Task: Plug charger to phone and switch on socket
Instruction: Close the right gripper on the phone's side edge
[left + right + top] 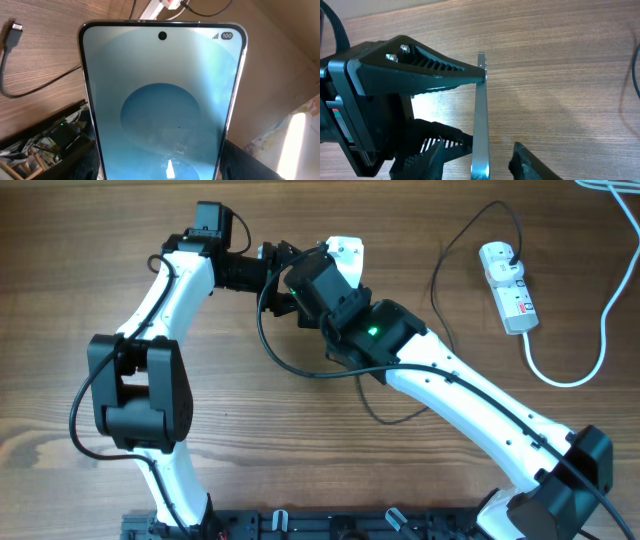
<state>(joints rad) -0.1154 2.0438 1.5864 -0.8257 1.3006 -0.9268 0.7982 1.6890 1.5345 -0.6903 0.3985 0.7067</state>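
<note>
Left gripper [476,107]: fingers clamped on the phone [160,110], one on each long side. The screen faces the left wrist camera and fills most of that view, showing a pale blue ground, a darker round blob and a punch-hole lens at the top.

Right wrist view: the phone is seen edge-on as a thin silver strip between the left arm's ribbed black fingers.

Right gripper [477,150]: fingers apart, one on either side of the phone's edge. It holds nothing.

Overhead: both wrists meet at upper centre of the wooden table [100,240], with the phone between them.

Charger [50,82]: thin black cable curving over the wood. Its plug tip [16,27] lies loose on the table, apart from the phone.

Socket [508,298]: white strip at the right of the table, well apart from both arms. Its thick white cord [603,320] loops off to the right.
</note>
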